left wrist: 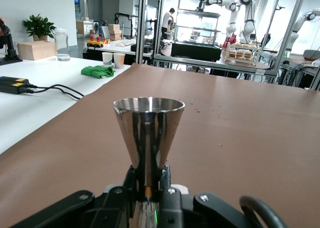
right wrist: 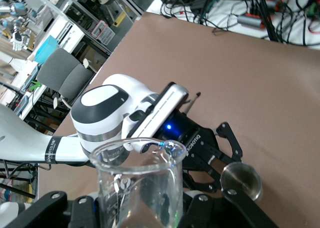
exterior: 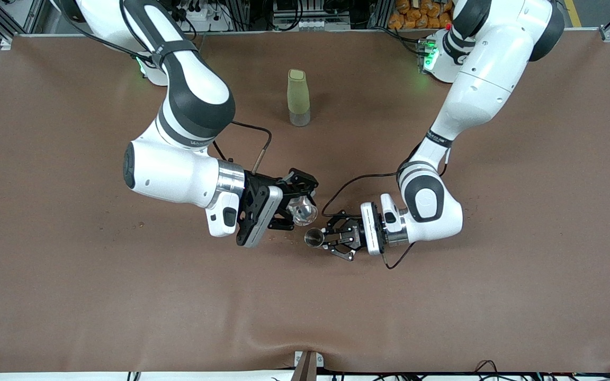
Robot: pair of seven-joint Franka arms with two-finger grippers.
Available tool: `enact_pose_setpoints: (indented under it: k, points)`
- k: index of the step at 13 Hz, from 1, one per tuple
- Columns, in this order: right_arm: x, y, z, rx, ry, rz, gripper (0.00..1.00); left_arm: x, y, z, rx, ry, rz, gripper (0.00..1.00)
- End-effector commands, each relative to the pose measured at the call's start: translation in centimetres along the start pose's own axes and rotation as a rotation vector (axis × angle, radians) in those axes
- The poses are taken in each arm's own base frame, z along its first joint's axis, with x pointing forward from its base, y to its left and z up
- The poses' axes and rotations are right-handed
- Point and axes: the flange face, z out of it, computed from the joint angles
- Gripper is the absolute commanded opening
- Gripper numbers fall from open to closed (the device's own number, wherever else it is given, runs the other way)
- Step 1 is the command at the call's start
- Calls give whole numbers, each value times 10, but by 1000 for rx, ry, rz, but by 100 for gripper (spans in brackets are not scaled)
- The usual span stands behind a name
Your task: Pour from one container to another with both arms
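table [exterior: 72,296]: brown mat, arm bases along one long edge, both arms reaching into mid-table
right arm [exterior: 178,132]: elbow bent, forearm low, wrist rolled toward the left arm's end
left arm [exterior: 474,90]: folded down from its base, wrist level, pointing toward the right arm's end
right gripper [exterior: 298,203]: closed on the glass cup [exterior: 304,210], over mid-table; cup tipped, mouth angled down at the jigger
left gripper [exterior: 331,239]: fingers clamped on the narrow waist of the steel jigger [exterior: 314,238], upper cone upright and open, seen clearly in the left wrist view [left wrist: 148,133]
cup vs jigger: cup well above and beside the jigger's rim, apart; right wrist view shows the cup [right wrist: 137,188] close up with the jigger mouth [right wrist: 242,180] below it
green bottle [exterior: 298,97]: upright, alone, near the base-side edge, well apart from both grippers
cables [exterior: 254,143]: loops off each wrist, hanging near the grippers
room: mat bare toward the camera-side edge and both ends; a few crumbs near the jigger
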Motion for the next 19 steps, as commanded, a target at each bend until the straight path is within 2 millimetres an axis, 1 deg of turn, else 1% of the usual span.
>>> enact_pose_setpoints:
  k: [1, 2, 6, 7, 12, 19]
  points:
    - [-4, -5, -1, -25, -13, 79, 0, 4, -5, -4, 32, 13, 92, 0]
    - [-6, -6, 4, -38, -27, 80, 0, 6, -10, -8, 43, 14, 135, 0]
    - [-10, -2, 14, -62, -52, 67, 0, 1, -6, -3, 83, 61, 233, 0]
    - [-11, -3, 16, -62, -56, 71, 0, -1, -5, -1, 91, 70, 238, 0]
    - [-11, -3, 22, -72, -39, 87, 0, 1, 1, 9, 85, 88, 230, 0]
    - [-12, -4, 25, -100, -50, 165, 0, -2, 0, 4, 83, 93, 216, 0]
